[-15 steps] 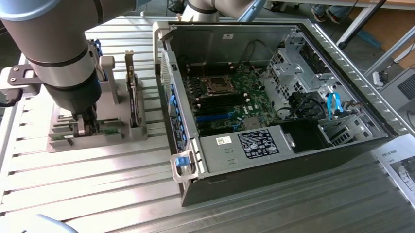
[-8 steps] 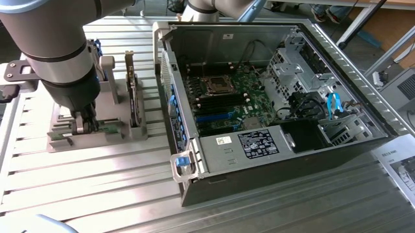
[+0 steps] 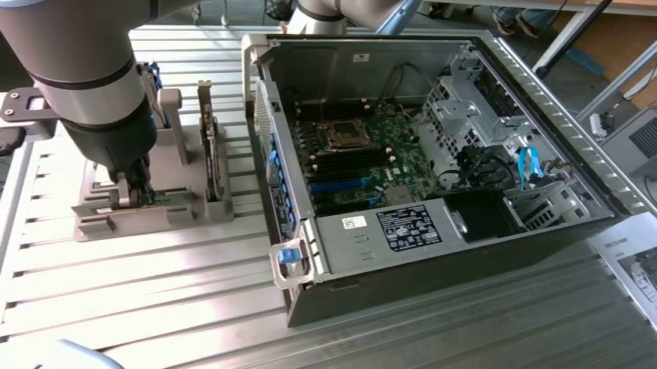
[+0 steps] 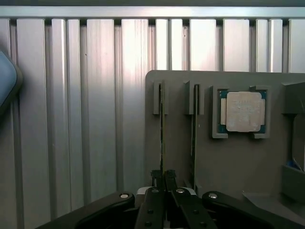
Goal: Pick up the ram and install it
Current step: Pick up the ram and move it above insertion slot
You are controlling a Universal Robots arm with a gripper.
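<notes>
One ram (image 4: 162, 129), seated in the holder (image 4: 238, 162) at the exterior view's nine o'clock of the case (image 3: 339, 54), we find clamped by the gripper (image 4: 164, 177); neither lifted nor installed yet.

The arm (image 3: 88, 73) points straight down, its end effector (image 4: 163, 175) (almost fully closed) pinched on the ram (image 4: 162, 133).

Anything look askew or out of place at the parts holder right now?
Nothing stands out. The ram that the hand is closed on and the second stick both stand straight in their slots in the grey holder. The processor sits square in its recess.
</notes>
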